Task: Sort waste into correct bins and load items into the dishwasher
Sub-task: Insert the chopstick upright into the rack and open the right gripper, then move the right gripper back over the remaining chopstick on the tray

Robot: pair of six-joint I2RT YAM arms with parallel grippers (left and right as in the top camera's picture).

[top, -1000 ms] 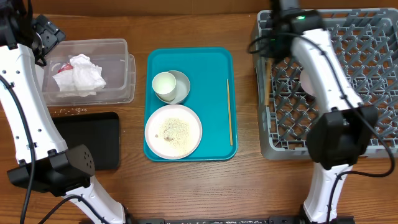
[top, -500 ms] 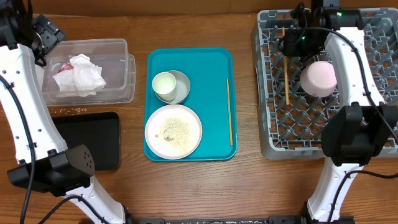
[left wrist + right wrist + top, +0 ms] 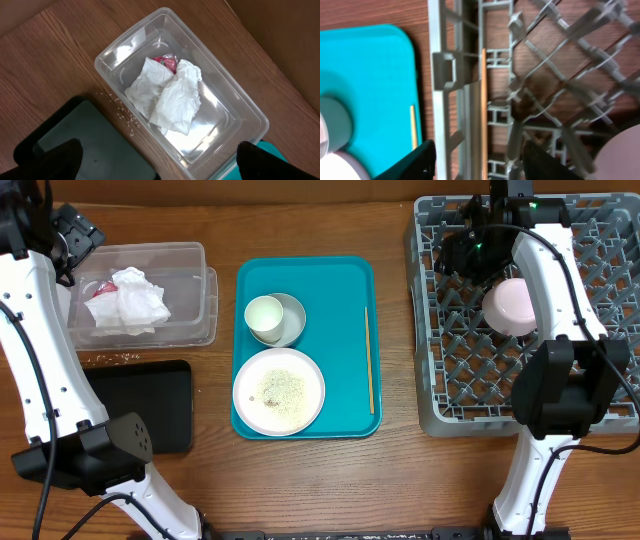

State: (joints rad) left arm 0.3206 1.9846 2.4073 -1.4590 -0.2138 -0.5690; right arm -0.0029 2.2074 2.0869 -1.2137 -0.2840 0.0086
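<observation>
dish rack (image 3: pixel 470 422) sits right of the teal tray (image 3: pixel 345 280), close beside it. pink bowl (image 3: pixel 505 308) is inside the rack, near its middle, slightly toward the tray. one chopstick (image 3: pixel 483 100) lies in the rack along the wall facing the tray.

right gripper (image 3: pixel 480 159) is over that tray-side strip of the rack. Its fingers are spread and the chopstick runs between them, touching neither. Nothing is gripped.

on the tray: cup (image 3: pixel 264 317) nested in the grey bowl (image 3: pixel 292 315) at the far end. plate (image 3: pixel 312 375) at the near end with rice (image 3: pixel 280 388) on it. second chopstick (image 3: pixel 368 360) lies along the tray's rack-side edge.

left of the tray, far end: clear tub (image 3: pixel 195 290) holding crumpled napkins (image 3: pixel 135 300) and a red wrapper (image 3: pixel 167 61). left of the tray, near end: black tray (image 3: pixel 150 405). loose grains (image 3: pixel 110 358) lie on the table between tub and black tray.

left gripper (image 3: pixel 157 157) hangs above the tub, fingers at full spread, empty.
</observation>
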